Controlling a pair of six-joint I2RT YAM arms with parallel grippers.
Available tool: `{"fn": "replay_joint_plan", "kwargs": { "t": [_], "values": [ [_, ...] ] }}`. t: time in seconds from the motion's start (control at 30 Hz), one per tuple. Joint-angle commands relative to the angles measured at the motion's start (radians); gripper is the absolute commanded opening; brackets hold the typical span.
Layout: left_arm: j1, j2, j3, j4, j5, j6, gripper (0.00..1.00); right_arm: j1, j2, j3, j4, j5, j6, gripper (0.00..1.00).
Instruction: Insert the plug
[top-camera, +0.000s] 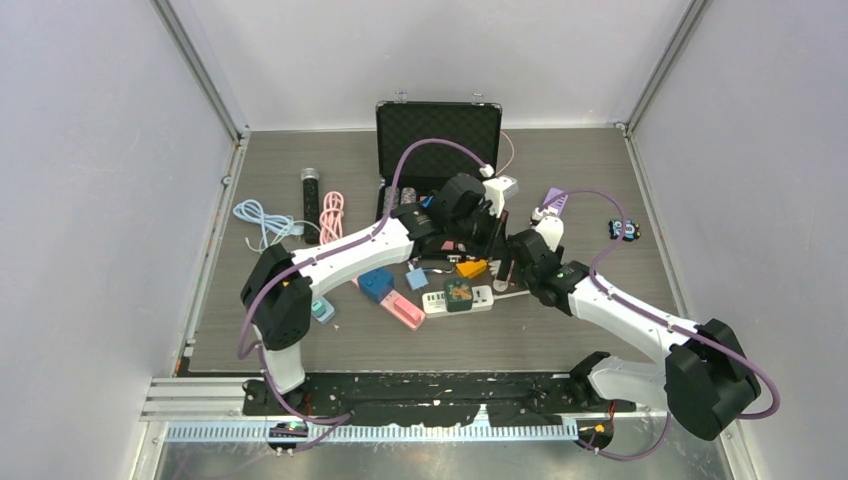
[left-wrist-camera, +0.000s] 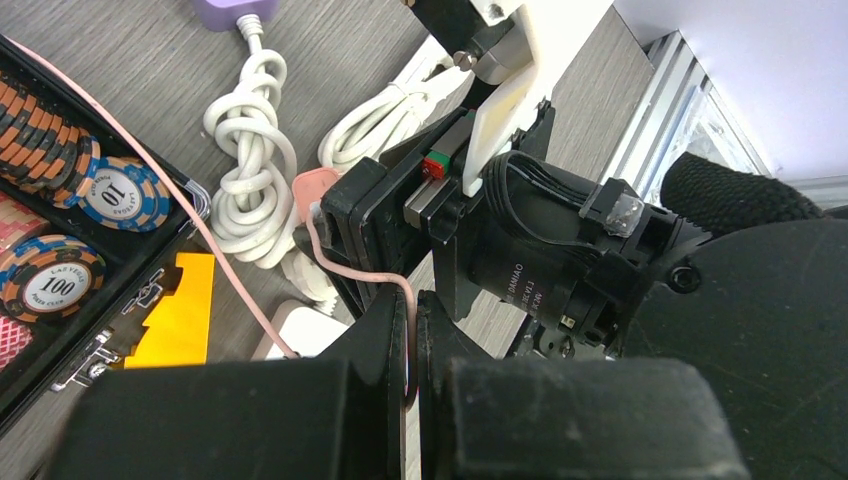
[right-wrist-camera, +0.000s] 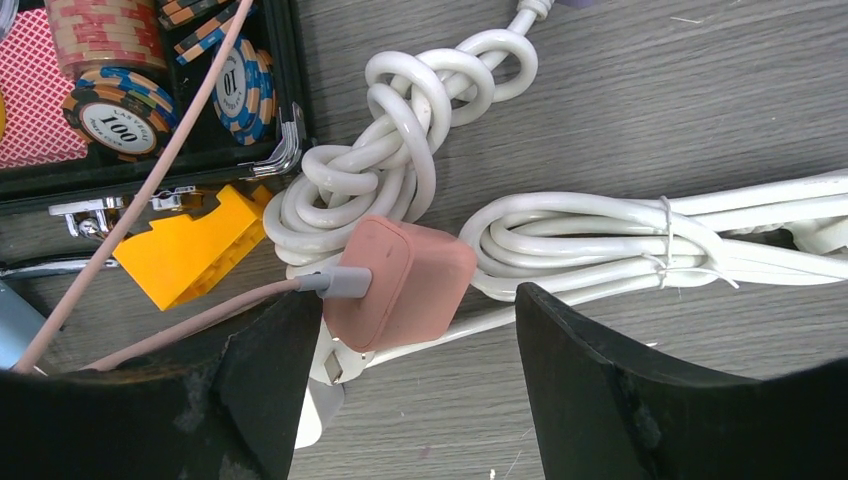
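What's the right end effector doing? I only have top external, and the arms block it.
Observer: In the right wrist view, the right end effector is open, with a finger on either side of the pink plug, not clamped.
Operator: And the left?
Observer: In the left wrist view, the left end effector is shut on the pink cable that runs from that plug.
Operator: Is the plug seated anywhere?
Observer: The right wrist view shows it hanging by its cable above the coiled white cables. Its prongs are hidden.
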Motion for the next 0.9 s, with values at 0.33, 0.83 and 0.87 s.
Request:
{"fn": "replay_joint_plan", "kwargs": {
  "t": [0.33, 0.83, 0.87],
  "values": [
    [-0.012, -0.082, 0.002, 0.105, 0.061, -0.031, 0.0, 0.063, -0.003, 0.033, 0.143, 0.005, -0.134, 0.76],
    [0.002, -0.109, -0.026, 0.099, 0.059, -0.028, 0.0, 0.072, 0.013, 0.049, 0.129, 0.062, -0.177, 0.34],
    [0.002, -0.11, -0.028, 0.099, 0.059, -0.028, 0.0, 0.07, 0.014, 0.05, 0.127, 0.065, -0.178, 0.3]
  ]
}}
